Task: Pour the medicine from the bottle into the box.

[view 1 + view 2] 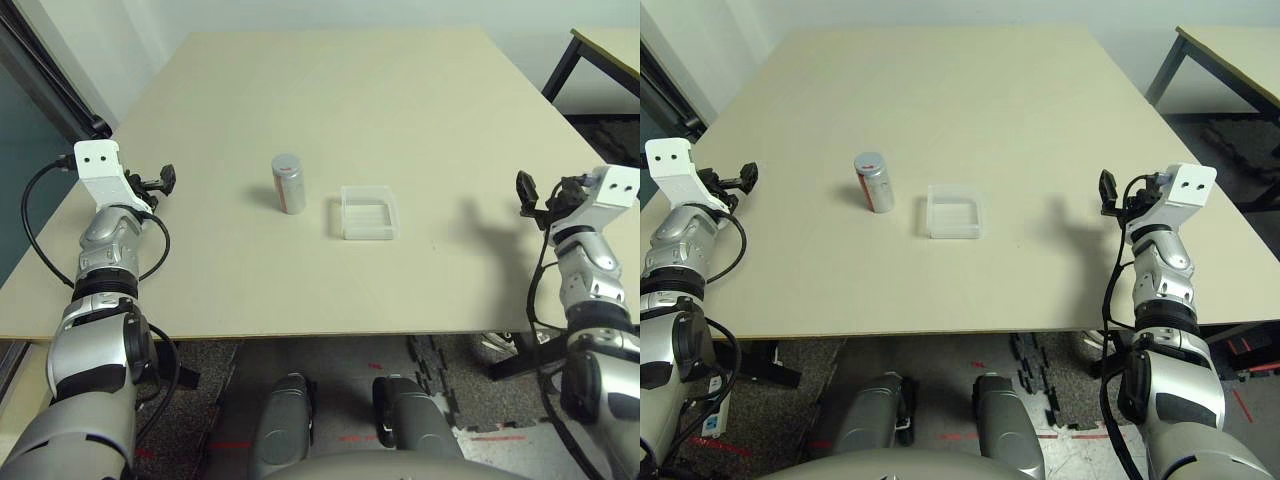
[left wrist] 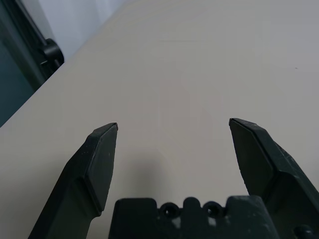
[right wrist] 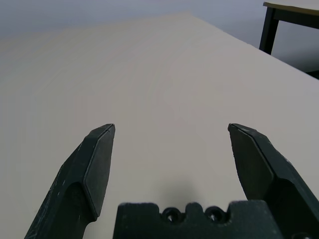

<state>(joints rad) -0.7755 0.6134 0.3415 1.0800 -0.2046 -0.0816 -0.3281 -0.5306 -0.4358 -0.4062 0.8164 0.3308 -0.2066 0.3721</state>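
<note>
Evidently nothing is started: the bottle (image 1: pixel 288 183) stands upright just beside the box (image 1: pixel 368 213), while left gripper (image 2: pixel 172 130) and right gripper (image 3: pixel 171 130) wait spread wide, empty.

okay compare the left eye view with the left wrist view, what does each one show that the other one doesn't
Left eye view alone: the bottle standing upright, the box just beside it, apart from it, and the right gripper over the table's right side. Left wrist view alone: a close look between the left gripper's open fingers, nothing held. Both: the bare tan table and the left gripper.
</note>
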